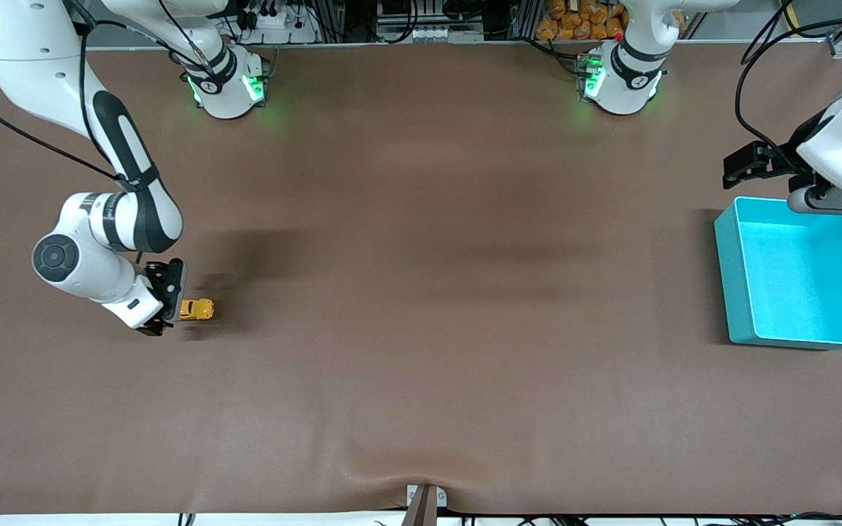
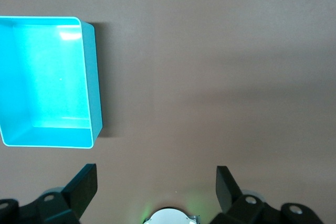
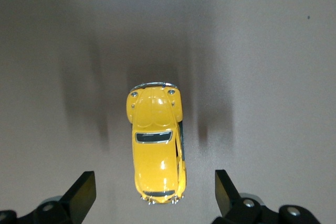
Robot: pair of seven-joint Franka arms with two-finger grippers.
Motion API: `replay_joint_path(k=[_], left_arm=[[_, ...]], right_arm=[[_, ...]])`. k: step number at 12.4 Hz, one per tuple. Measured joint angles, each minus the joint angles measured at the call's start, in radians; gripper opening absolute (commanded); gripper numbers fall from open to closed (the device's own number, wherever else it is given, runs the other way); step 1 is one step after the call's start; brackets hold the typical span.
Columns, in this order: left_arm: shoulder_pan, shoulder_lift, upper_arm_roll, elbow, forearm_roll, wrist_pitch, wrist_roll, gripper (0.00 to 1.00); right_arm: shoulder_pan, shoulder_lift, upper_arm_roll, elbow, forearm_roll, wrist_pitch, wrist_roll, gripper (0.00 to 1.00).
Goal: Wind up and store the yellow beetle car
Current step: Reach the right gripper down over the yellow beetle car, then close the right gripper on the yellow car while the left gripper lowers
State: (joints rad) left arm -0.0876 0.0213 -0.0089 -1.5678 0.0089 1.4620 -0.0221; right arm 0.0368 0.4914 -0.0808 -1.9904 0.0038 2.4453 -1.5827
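Note:
The yellow beetle car point(image 1: 196, 310) stands on the brown table toward the right arm's end. In the right wrist view the car point(image 3: 156, 145) is seen from above, its tail between my two fingers without touching them. My right gripper point(image 1: 172, 304) is open, low at the car's end point(image 3: 154, 183). My left gripper point(image 1: 740, 166) is open and empty, up in the air beside the turquoise bin's point(image 1: 732, 277) edge nearest the robots. In the left wrist view the left gripper point(image 2: 156, 179) is over bare table next to the empty bin point(image 2: 91, 77).
The brown mat point(image 1: 421, 292) covers the whole table, with a small ridge at its edge nearest the front camera point(image 1: 425, 482). The two arm bases point(image 1: 227, 88) point(image 1: 622, 80) stand along the table's edge by the robots.

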Motion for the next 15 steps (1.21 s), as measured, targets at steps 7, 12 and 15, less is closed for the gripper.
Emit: replay_joint_path(k=[7,12,15], left_arm=[[-0.008,0.0,-0.002,-0.013,0.0,0.001,-0.01,1.0],[-0.015,0.006,-0.002,-0.016,0.0,0.003,-0.042,1.0],[-0.021,0.007,-0.003,-0.02,0.0,0.003,-0.059,1.0]], right_arm=[[0.0,0.051,0.007,0.0,0.0,0.046,0.0,0.0],[-0.004,0.051,0.005,0.0,0.0,0.046,0.0,0.0],[-0.035,0.052,0.004,-0.001,0.001,0.05,-0.029,0.0]])
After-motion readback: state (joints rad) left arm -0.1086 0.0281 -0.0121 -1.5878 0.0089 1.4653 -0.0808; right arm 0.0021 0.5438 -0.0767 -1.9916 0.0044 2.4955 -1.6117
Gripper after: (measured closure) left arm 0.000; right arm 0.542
